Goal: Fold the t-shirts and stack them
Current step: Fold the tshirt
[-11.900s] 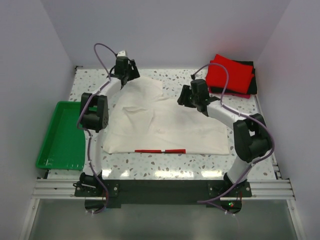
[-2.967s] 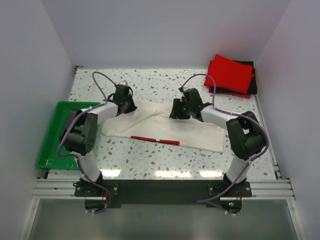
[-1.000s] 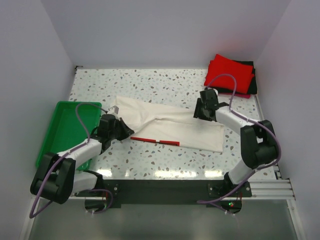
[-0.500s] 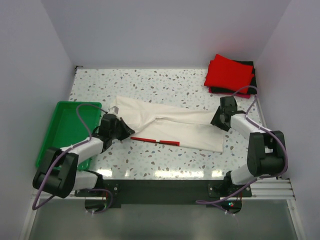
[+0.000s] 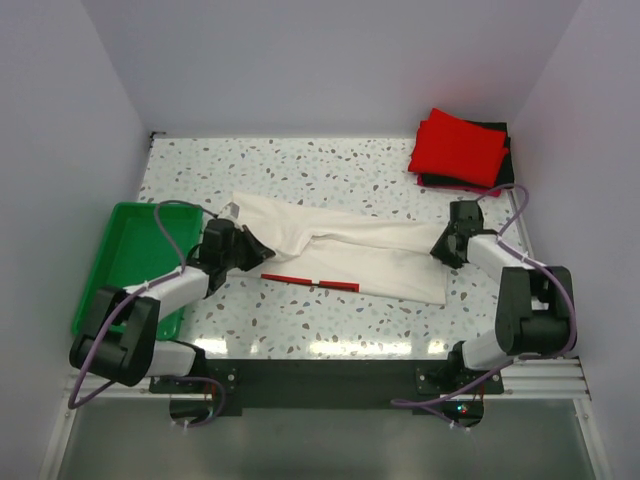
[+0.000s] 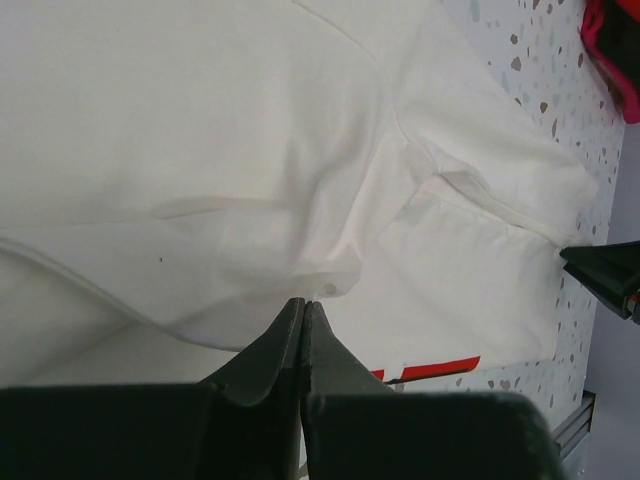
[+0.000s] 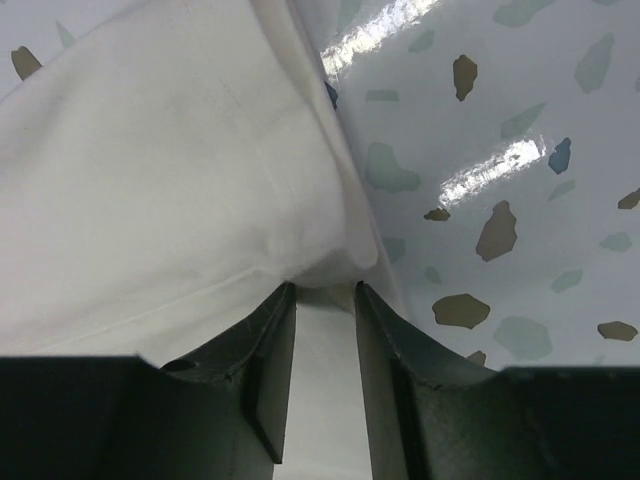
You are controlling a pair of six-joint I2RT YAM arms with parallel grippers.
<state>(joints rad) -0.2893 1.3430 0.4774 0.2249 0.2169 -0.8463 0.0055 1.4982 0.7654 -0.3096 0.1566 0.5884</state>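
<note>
The cream-white t-shirt [image 5: 350, 250] lies folded into a long band across the table, its red edge stripe [image 5: 310, 283] along the near side. My left gripper [image 5: 256, 251] is at the band's left end. In the left wrist view its jaws [image 6: 303, 301] are pressed together, with a small pucker of the shirt [image 6: 326, 287] pinched at the tips. My right gripper [image 5: 438, 250] is at the band's right end. It stands open, its fingers [image 7: 272, 330] straddling the shirt's folded edge [image 7: 330, 255]. A folded red t-shirt [image 5: 460, 146] rests on a black one [image 5: 505, 172] at the back right.
A green tray [image 5: 125, 270] sits at the left edge of the table, just behind my left arm. The terrazzo tabletop [image 5: 330, 165] shows beyond the cream shirt and along the near edge. The table's right rail [image 5: 530, 240] runs close to my right arm.
My right gripper has swung from the shirt's upper right out to its right end, and its jaws have narrowed. My left gripper has moved a long way to the shirt's left end.
</note>
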